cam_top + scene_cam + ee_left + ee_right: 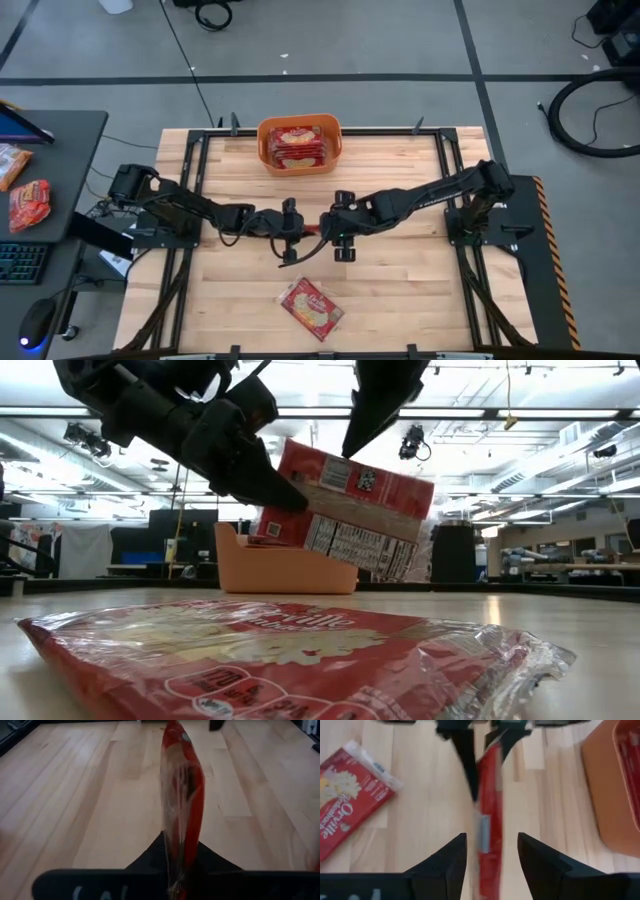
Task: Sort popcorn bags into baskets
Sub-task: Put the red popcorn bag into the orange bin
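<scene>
My left gripper [177,867] is shut on a red popcorn bag [345,510], held on edge above the table's middle [308,243]. My right gripper [492,845] is open. Its fingers stand on either side of the same bag's other end [490,855], and no touch shows. A second bag [311,305] lies flat near the table's near edge, and it fills the low view's foreground [290,660]. The orange basket [266,150] stands at the far edge, middle, with bags [298,145] lying in it. My left gripper pinches one end of the bag [180,845] between its two fingers, coming level from the table's left. The bag is lifted clear of the table. It stands on edge, its faces upright, and reaches away from the fingers toward my right gripper.
A side desk left of the table carries more red packets [28,203] and a keyboard [20,262]. Black frame rails [195,160] run along the table's left and right sides. Bare wood lies between the grippers and the basket.
</scene>
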Motion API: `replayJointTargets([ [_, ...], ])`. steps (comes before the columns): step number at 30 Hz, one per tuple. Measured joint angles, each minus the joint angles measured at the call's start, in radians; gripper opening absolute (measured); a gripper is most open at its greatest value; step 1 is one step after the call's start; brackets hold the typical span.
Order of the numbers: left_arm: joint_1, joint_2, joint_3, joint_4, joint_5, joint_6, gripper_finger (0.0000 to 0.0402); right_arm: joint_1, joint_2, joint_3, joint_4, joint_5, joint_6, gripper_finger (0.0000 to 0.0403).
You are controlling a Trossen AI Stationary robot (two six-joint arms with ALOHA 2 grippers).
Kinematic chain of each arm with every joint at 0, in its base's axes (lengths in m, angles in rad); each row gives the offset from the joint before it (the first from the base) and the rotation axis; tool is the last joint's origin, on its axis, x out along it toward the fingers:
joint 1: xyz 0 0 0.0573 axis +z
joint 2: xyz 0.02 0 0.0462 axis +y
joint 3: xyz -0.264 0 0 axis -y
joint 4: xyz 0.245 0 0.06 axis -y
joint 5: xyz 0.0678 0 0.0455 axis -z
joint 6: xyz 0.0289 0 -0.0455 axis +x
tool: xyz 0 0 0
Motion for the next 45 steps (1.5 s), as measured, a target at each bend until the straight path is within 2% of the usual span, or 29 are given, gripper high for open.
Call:
replayJointTargets([
  [7,-0.005,0.0,0.0,0.003,-0.001,0.009,0.0033,-0.018,0.0,0.003,-0.001,-0.002,0.004,0.021],
  [13,-0.005,0.0,0.0,0.038,-0.044,0.013,0.0034,-0.02,0.025,-0.004,-0.01,-0.007,0.007,0.0237],
  [17,-0.005,0.0,0.001,0.041,-0.06,0.013,0.0034,-0.021,0.032,-0.008,-0.012,-0.009,-0.009,0.0241],
  [21,-0.005,0.0,0.001,0.046,-0.06,0.012,0.0034,-0.021,0.035,-0.008,-0.003,-0.001,-0.039,0.0212],
  [28,-0.008,0.0,0.001,0.046,-0.06,0.012,0.0036,-0.021,0.061,-0.008,-0.024,-0.01,-0.076,0.0119],
  [35,-0.025,0.0,0.001,0.045,-0.096,0.04,0.0087,-0.02,0.063,-0.008,-0.021,-0.015,-0.1,0.0024],
  [41,-0.074,-0.073,-0.001,-0.078,-0.209,0.051,0.014,-0.019,0.063,0.017,-0.09,-0.019,-0.099,0.0024],
  [45,-0.115,-0.16,-0.059,-0.096,-0.265,0.047,0.0159,-0.015,0.063,0.087,-0.165,0.083,-0.103,0.0029],
])
